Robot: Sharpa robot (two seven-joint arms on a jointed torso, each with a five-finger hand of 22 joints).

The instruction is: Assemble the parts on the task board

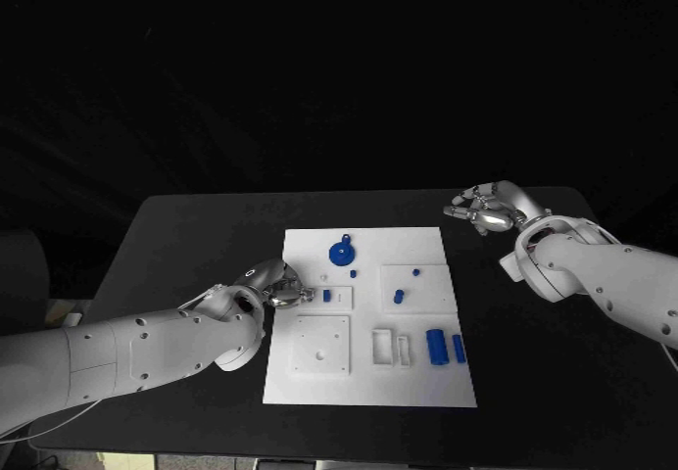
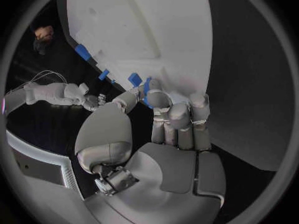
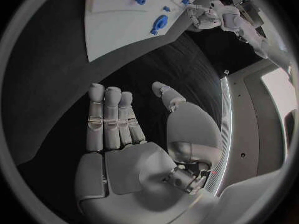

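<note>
The white task board (image 1: 370, 377) lies in the middle of the black table. On it are a round blue disc (image 1: 341, 253), several small blue parts such as one (image 1: 399, 294), and two blue cylinders (image 1: 447, 347) near its right edge. My left hand (image 1: 281, 285) sits at the board's left edge with curled fingers. In the left wrist view its thumb and a finger (image 2: 159, 101) pinch a small blue part (image 2: 146, 90). Another blue peg (image 1: 328, 295) stands just beside it. My right hand (image 1: 486, 209) hovers off the board's far right corner, its palm (image 3: 127, 159) empty and its fingers extended.
Two raised white square blocks (image 1: 322, 345) (image 1: 417, 287) and a small slotted holder (image 1: 384, 347) sit on the board. Bare black table (image 1: 198, 245) surrounds the board. In the right wrist view the board (image 3: 118, 25), the blue disc (image 3: 159, 24) and my left hand (image 3: 209, 14) lie ahead.
</note>
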